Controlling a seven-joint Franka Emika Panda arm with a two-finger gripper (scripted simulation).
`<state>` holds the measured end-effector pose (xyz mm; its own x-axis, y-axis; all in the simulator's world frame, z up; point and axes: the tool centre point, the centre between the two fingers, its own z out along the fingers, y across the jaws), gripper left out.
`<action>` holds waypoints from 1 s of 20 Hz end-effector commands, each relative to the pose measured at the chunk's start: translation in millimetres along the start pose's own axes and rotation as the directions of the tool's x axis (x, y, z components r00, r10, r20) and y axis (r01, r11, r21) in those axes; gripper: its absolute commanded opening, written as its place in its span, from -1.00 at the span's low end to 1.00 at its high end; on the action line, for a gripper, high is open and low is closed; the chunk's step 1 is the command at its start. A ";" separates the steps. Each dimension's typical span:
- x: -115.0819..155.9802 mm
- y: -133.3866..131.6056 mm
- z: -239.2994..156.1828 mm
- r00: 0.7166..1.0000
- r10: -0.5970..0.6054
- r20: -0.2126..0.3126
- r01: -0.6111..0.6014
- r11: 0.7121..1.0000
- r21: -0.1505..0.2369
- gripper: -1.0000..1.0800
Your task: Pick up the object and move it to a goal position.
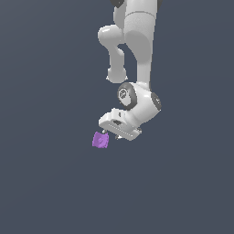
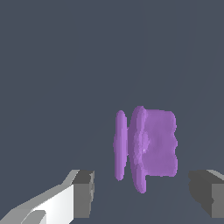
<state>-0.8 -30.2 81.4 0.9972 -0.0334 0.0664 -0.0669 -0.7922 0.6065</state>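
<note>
The object (image 1: 100,140) is a small bright purple blocky piece with uneven faces, resting on the dark grey surface. In the exterior view my white gripper (image 1: 112,135) hovers just above it and slightly to the exterior view's right, one fingertip close to its top edge. The wrist view shows the object (image 2: 153,144) with a thin disc-like flange on one side, lying ahead of the gap between my two dark-padded fingers (image 2: 83,192). My gripper (image 2: 144,200) is open wide, apart from the object, with nothing held.
A plain dark grey surface (image 1: 50,183) fills the scene. The white arm links (image 1: 137,45) rise above the gripper. No other objects or goal marker show.
</note>
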 end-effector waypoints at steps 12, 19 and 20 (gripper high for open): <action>3.3 1.9 7.6 1.000 0.003 -0.031 -0.005 0.998 -0.056 0.62; 3.5 3.8 32.5 0.999 0.003 -0.032 -0.005 0.998 -0.059 0.62; 3.5 3.9 33.8 0.999 0.003 -0.032 -0.005 0.998 -0.059 0.62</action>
<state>3.2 -52.1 59.5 0.9955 -0.0168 0.0929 -0.0735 -0.7549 0.6518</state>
